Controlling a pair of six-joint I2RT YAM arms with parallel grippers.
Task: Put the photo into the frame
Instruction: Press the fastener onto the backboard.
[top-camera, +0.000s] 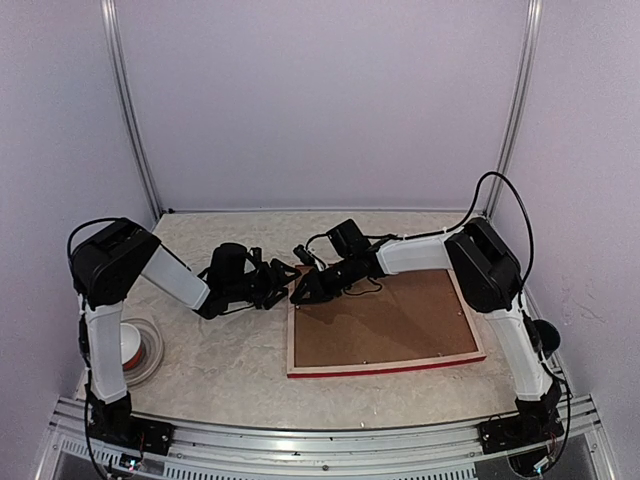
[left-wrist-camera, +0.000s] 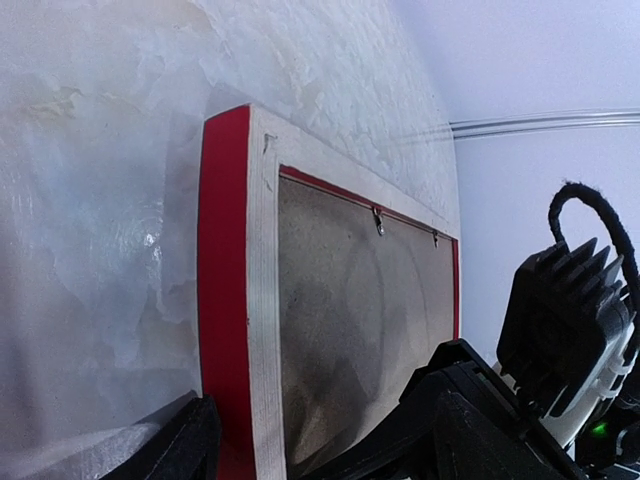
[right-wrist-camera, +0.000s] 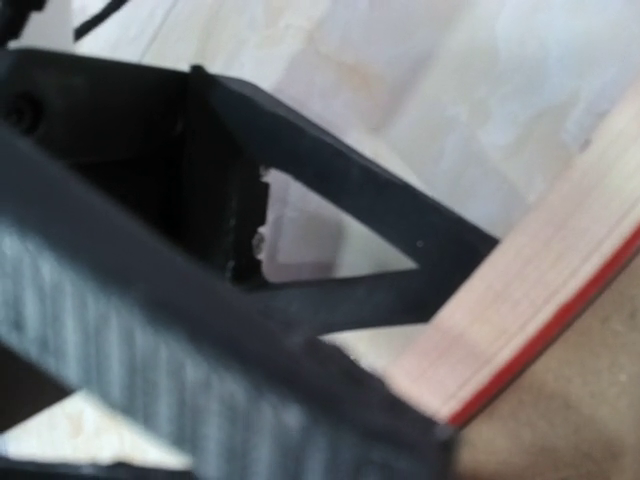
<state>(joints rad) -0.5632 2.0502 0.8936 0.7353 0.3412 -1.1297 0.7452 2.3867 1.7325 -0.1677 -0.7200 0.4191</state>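
The frame (top-camera: 292, 340) was seen lying face down on the table (top-camera: 220, 370), right of centre, pale wood rear upward and red edge showing. The brown backing board (top-camera: 385, 320) was set inside it. The left gripper (top-camera: 278, 283) was held just off the frame's far left corner, fingers spread wide. The right gripper (top-camera: 303, 287) was found at that same corner, over the pale rail. It was partly open.
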